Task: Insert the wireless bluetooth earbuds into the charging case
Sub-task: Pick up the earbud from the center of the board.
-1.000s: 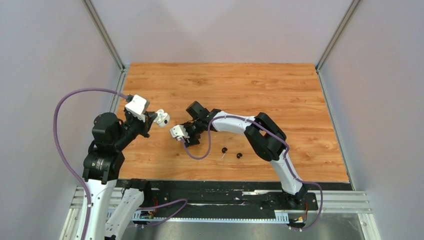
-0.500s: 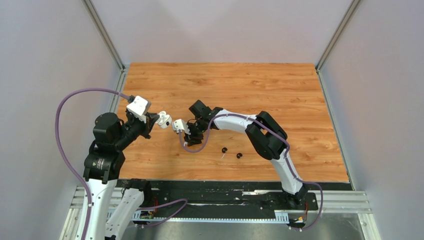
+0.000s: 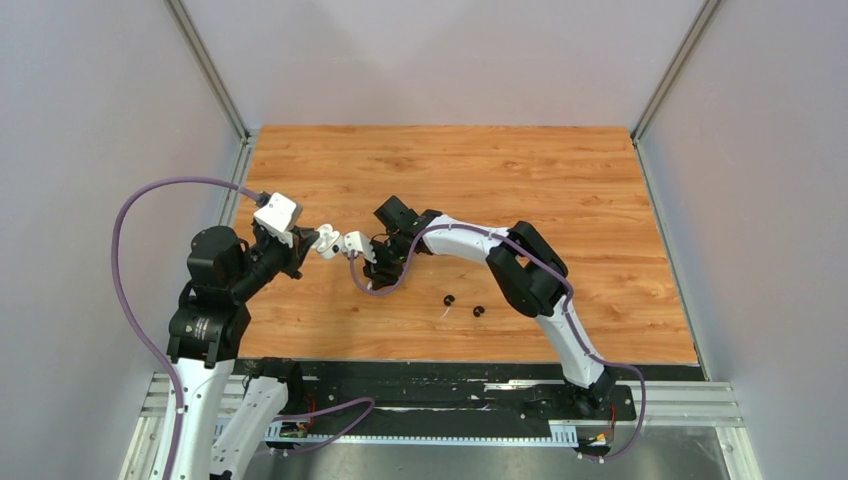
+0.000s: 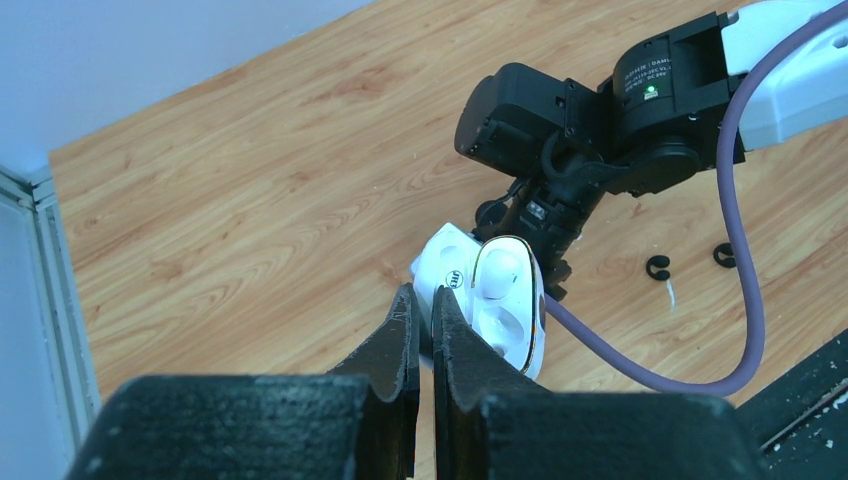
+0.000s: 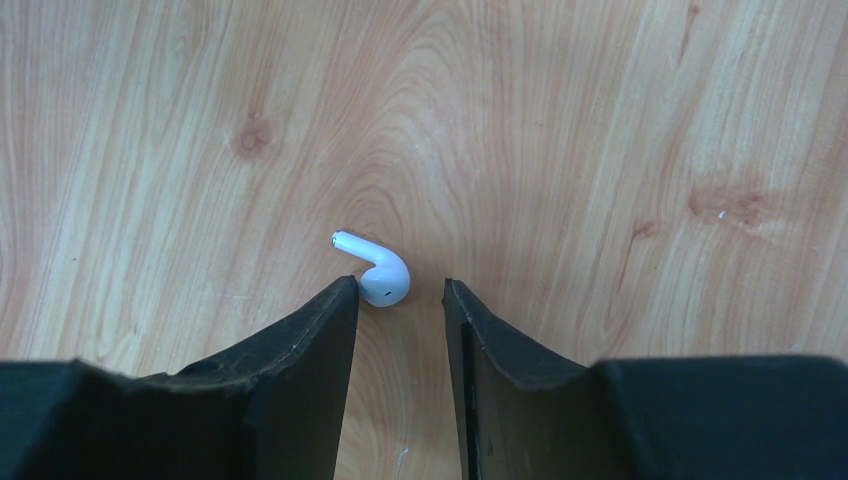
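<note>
Now white earbud (image 5: 376, 272) on table (image 5: 600, 150), at tips of parted right hand (image 5: 400, 292); left hand (image 4: 422, 302) clamps charging case (image 4: 505, 300).

The raised case (image 4: 500, 310) crowded the right gripper (image 5: 400, 285) on its left, nearly touching; a purple cable (image 3: 380, 291) looped on the near side. Past both, the far table (image 3: 450, 160) lay open.

White earbud (image 5: 375, 270) and two black C-shaped clips lie loose; open case (image 4: 495, 300) perhaps holds another earbud.
</note>
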